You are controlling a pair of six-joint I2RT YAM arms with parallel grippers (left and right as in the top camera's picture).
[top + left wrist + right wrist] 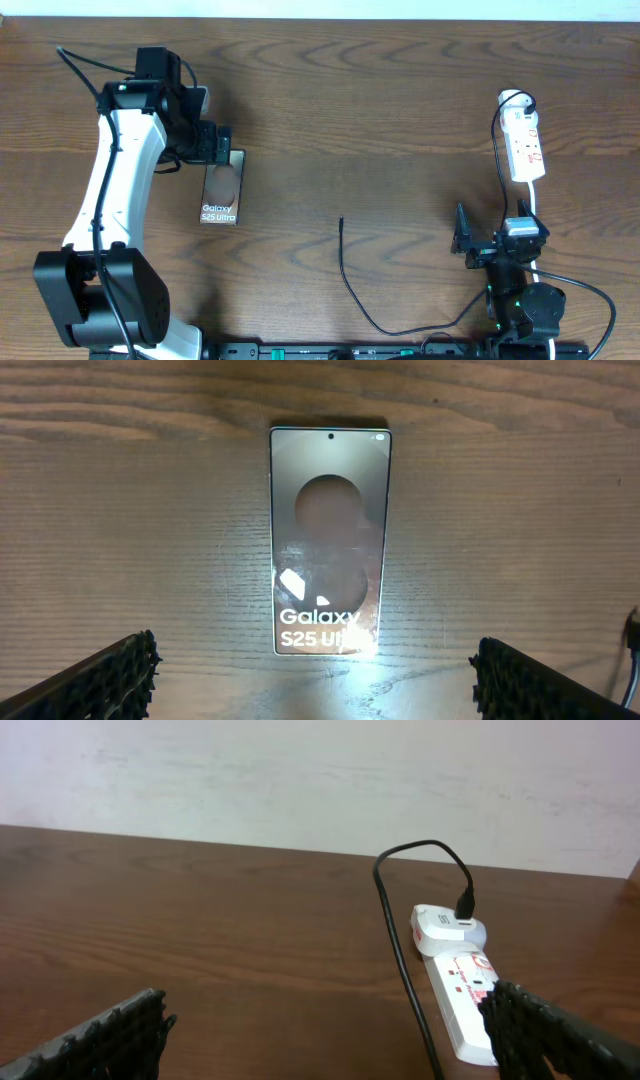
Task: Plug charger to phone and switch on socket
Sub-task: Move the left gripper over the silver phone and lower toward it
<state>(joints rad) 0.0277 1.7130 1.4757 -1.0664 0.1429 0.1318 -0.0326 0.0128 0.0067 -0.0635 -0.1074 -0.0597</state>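
Note:
The phone (221, 192) lies flat on the wooden table, its white lettering facing up; in the left wrist view the phone (328, 540) sits just ahead of the fingers. My left gripper (217, 146) (315, 672) hovers over it, open, with nothing between its fingers. The charger (345, 265) is a thin black cable whose free plug tip lies mid-table, apart from the phone. It runs back to the white socket (526, 146) (462, 995) at the far right, where the charger (398, 945) enters a white plug. My right gripper (466, 243) (325, 1020) is open and empty, near the socket.
The left arm (115, 190) reaches over the table's left side. The right arm's base and cords (525, 300) sit at the front right. A pale wall (300, 770) rises behind the far table edge.

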